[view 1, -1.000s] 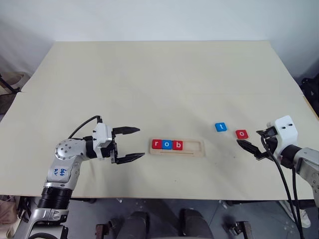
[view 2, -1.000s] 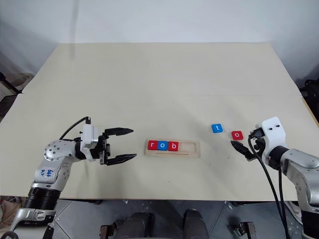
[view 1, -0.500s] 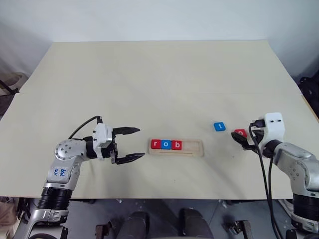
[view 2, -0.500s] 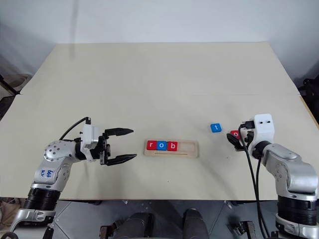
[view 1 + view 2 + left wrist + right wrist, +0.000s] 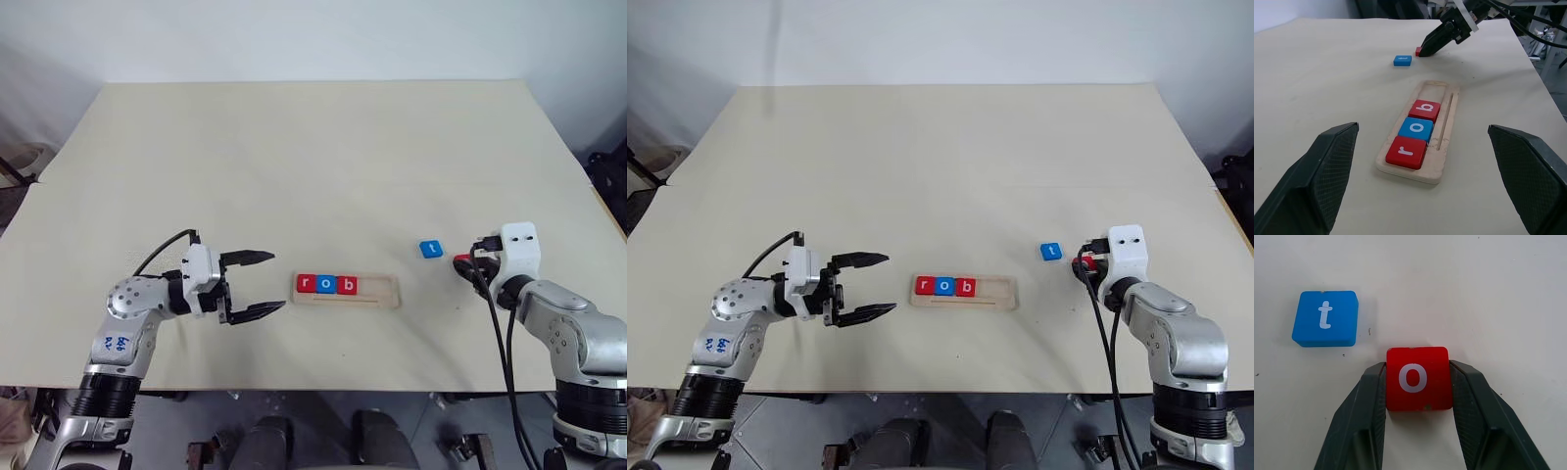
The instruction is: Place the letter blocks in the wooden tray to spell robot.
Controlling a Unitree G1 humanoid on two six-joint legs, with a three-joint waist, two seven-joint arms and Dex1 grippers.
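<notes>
Tray (image 5: 347,292) of pale wood lies on the surface (image 5: 313,166) in front of the robot, and its first three places hold a red r (image 5: 1406,152), a blue o (image 5: 1418,129) and a red b (image 5: 1424,108), side by side. The two places at its far end are bare, so the word is judged a little over half spelled; a second o and the t are left to bring in.

The red o block (image 5: 1419,378) rests on the surface well to the right of the tray, with the blue t block (image 5: 1326,318) just beside it and apart from it. The right gripper (image 5: 1418,396) has its jaws pressed against the two opposite sides of the red o, pinching it; the block looks not yet lifted.

The left gripper (image 5: 257,284) hovers near the r end of the tray with its jaws spread wide, touching nothing and holding nothing.
</notes>
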